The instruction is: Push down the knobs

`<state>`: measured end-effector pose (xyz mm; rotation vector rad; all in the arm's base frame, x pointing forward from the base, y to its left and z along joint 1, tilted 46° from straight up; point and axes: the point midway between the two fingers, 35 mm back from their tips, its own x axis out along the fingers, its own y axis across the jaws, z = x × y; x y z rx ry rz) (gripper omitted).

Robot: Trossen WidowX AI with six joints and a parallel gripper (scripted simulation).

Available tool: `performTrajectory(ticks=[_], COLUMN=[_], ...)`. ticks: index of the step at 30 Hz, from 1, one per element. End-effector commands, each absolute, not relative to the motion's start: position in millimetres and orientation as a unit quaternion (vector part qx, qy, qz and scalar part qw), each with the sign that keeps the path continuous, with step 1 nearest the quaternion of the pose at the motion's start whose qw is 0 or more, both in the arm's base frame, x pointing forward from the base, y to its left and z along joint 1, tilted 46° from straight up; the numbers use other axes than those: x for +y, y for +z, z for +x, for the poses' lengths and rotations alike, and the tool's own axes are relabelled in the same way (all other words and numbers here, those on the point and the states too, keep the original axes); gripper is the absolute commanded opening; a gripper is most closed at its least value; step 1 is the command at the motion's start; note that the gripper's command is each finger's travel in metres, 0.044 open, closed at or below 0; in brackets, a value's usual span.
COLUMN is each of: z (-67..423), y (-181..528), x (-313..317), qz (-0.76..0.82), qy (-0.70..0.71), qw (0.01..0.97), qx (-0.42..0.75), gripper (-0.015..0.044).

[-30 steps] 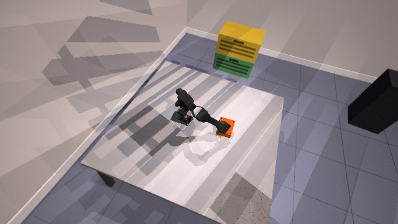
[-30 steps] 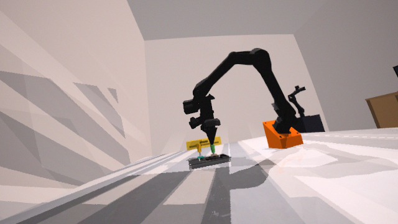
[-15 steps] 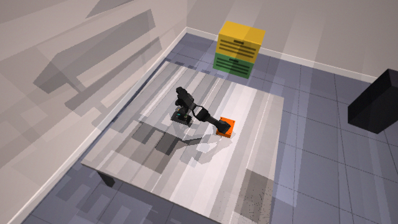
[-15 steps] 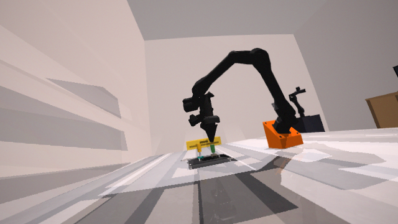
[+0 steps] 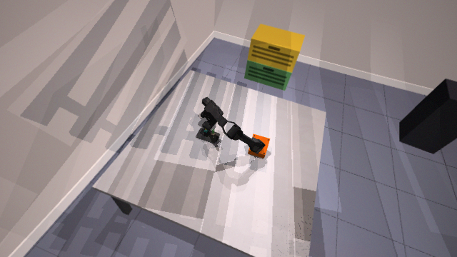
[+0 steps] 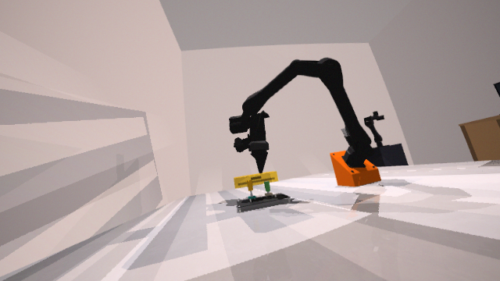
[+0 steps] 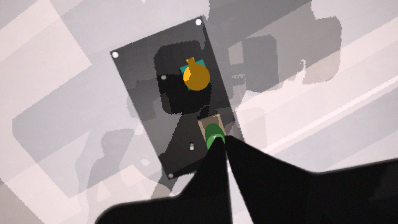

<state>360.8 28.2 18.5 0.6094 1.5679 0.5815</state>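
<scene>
In the wrist view the gripper (image 7: pixel 221 141) fills the lower right, fingers together with nothing between them, tips right at the green knob (image 7: pixel 215 138) at centre. The dark board (image 7: pixel 150 105) stretches up-left across the table (image 7: pixel 60 165); the orange knob (image 7: pixel 196 77) sits near its upper end.
</scene>
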Motion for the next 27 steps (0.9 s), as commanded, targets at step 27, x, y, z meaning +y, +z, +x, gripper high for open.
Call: performTrajectory(ticks=[27], z=[381], y=[26], x=[25], qz=[0.535], qy=[-0.117], qw=[0.407], qx=[0.731], gripper=[0.0])
